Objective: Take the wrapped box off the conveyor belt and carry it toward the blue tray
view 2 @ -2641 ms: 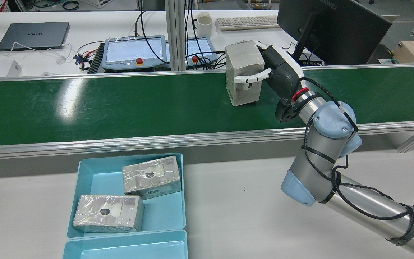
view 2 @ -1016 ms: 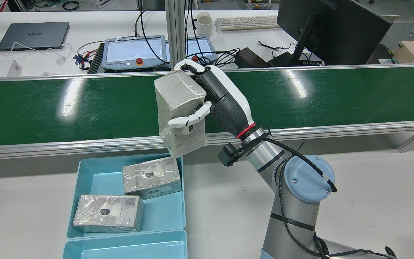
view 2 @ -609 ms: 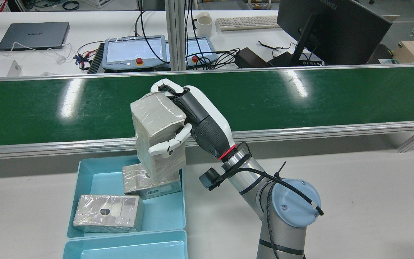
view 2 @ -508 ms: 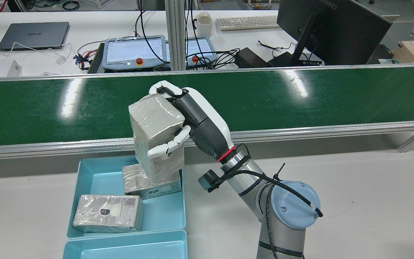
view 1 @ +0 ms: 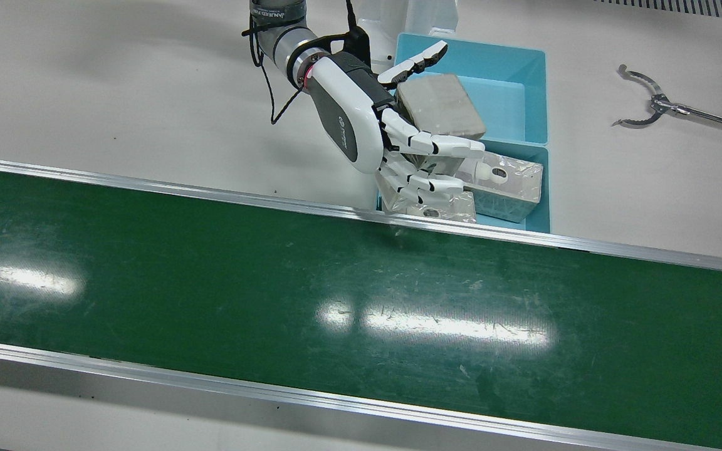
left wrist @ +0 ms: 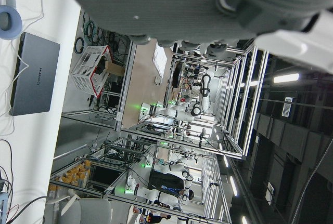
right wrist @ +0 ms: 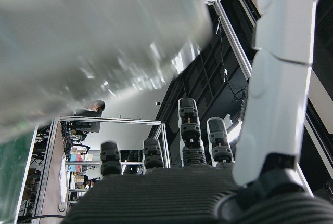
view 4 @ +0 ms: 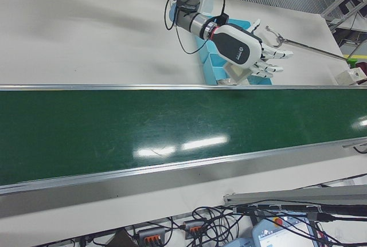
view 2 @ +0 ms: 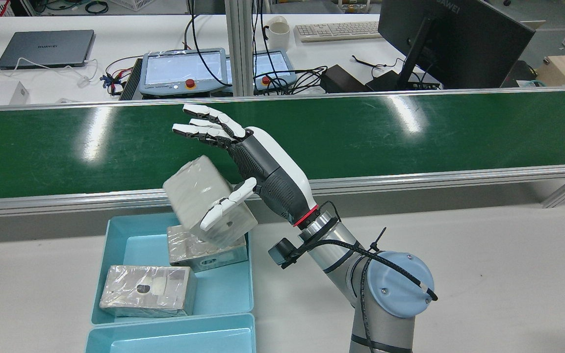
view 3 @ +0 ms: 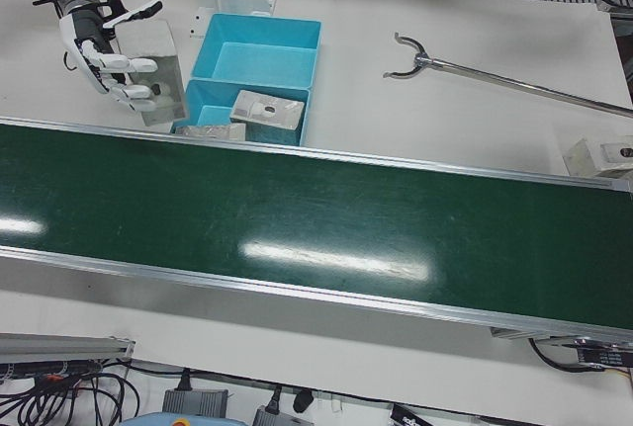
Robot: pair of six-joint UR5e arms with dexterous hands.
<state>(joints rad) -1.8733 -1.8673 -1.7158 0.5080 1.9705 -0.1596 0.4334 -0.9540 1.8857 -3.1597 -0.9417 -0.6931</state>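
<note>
The right hand (view 2: pixel 243 162) has its fingers (view 2: pixel 204 122) spread, and the wrapped box (view 2: pixel 204 206) tips over the blue tray (view 2: pixel 125 235), apparently touching only the thumb. Its film wrap looks slippery around a stiff block; opposite broad faces seem the safest hold.

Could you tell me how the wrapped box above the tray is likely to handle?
The box probably stays stiff: its edges look straight. Its glossy film suggests it is slippery, and it sits tilted by the open right hand. Flat faces mean it should settle in the tray, not roll.
</note>
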